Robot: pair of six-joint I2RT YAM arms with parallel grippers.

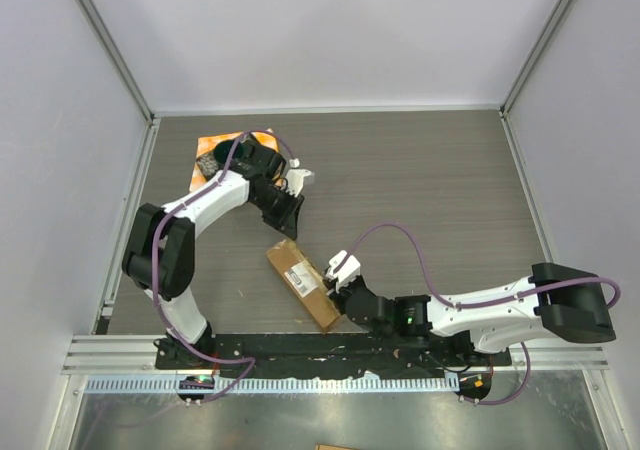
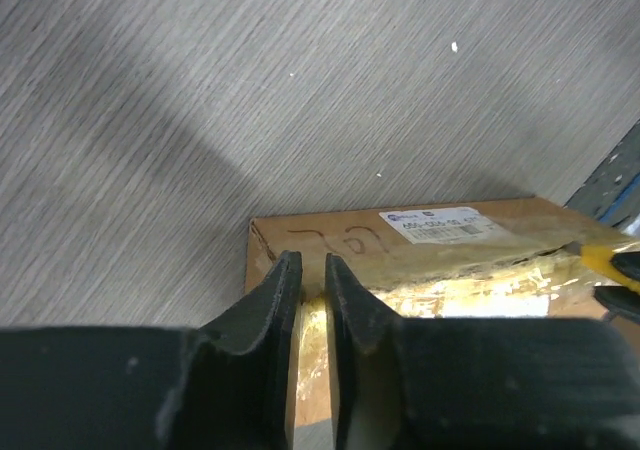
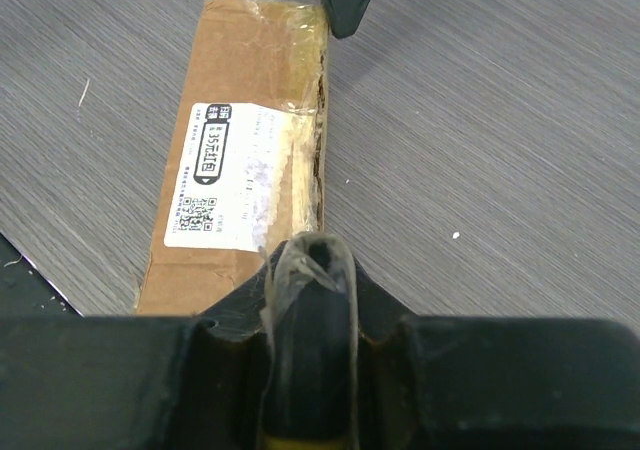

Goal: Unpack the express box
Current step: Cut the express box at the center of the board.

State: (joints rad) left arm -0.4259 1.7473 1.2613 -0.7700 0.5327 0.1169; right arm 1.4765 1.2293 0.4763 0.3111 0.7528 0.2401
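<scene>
The express box (image 1: 302, 282), brown cardboard with a white label and shiny tape, lies slantwise on the grey table in front of the arm bases. My left gripper (image 1: 292, 225) hangs at its far end. In the left wrist view the box (image 2: 400, 240) lies just past the left gripper (image 2: 308, 260), whose jaws stand a narrow gap apart over the taped seam, nothing clearly between them. My right gripper (image 1: 345, 292) is at the box's near end, shut on a dark cutter (image 3: 312, 350) with a yellow band, its tip wrapped in clear film, beside the box (image 3: 240, 90).
An orange cloth (image 1: 215, 150) with a dark dish lies at the far left, behind the left arm. A metal rail (image 1: 320, 355) runs along the near table edge. Grey walls close in the sides and back. A left finger (image 3: 345, 0) shows at the box's far corner.
</scene>
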